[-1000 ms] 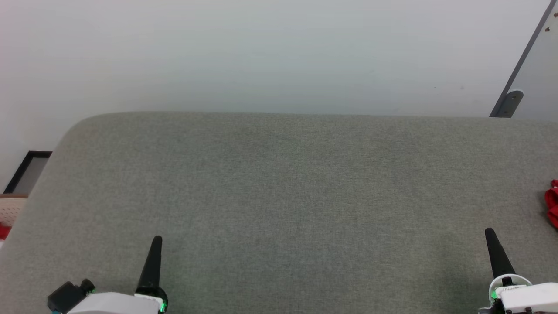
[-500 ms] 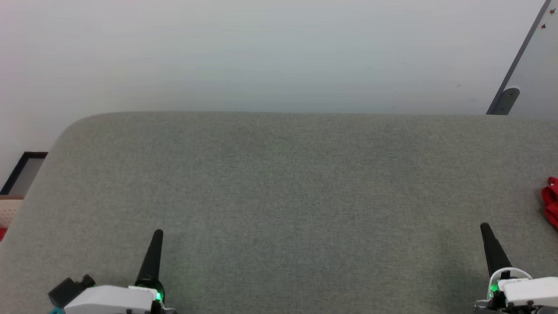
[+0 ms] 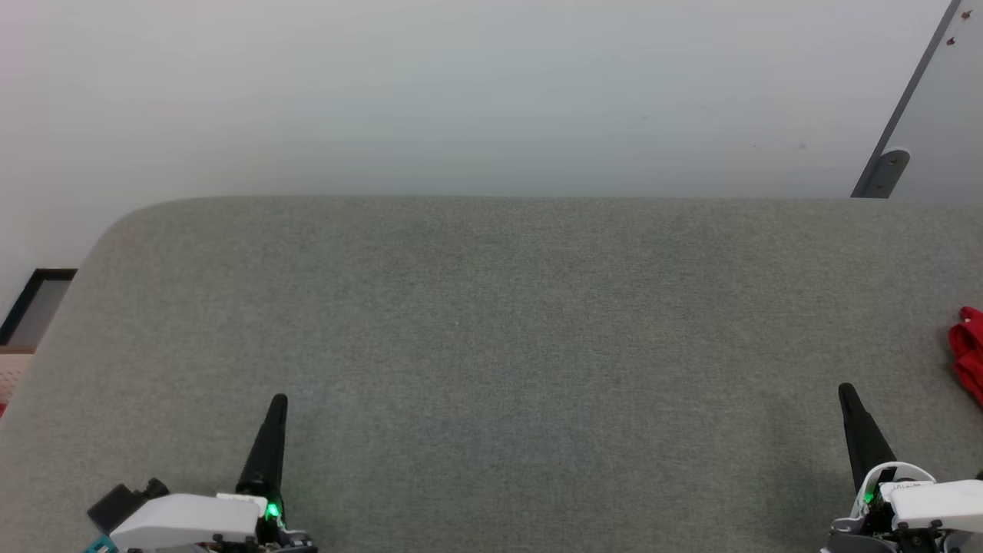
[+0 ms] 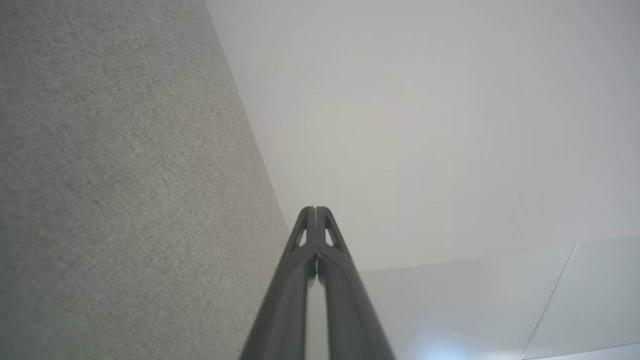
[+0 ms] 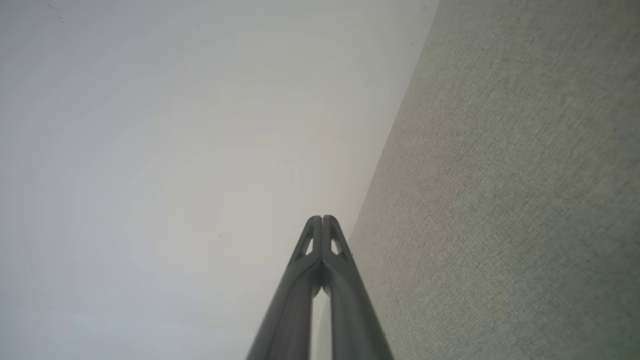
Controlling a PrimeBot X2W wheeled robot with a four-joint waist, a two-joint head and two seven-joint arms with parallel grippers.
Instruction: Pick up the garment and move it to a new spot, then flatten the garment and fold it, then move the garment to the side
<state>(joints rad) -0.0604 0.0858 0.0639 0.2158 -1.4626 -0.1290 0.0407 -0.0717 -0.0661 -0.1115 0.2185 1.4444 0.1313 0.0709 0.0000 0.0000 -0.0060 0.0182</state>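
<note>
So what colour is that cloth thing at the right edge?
Red. The garment shows best in the head view.

Lab-like room: grey fabric-covered surface (image 3: pixel 491 322) (rounded corner), bare white wall (image 3: pixel 461 92).

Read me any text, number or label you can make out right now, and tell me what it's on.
No text here is legible.
On the right tool: a tiny dark marking on its white housing, too blurred to read.
On the red garment: a plain red edge at the head view's right side, with no number or label on that part.
On the grey fabric surface: no print.
</note>
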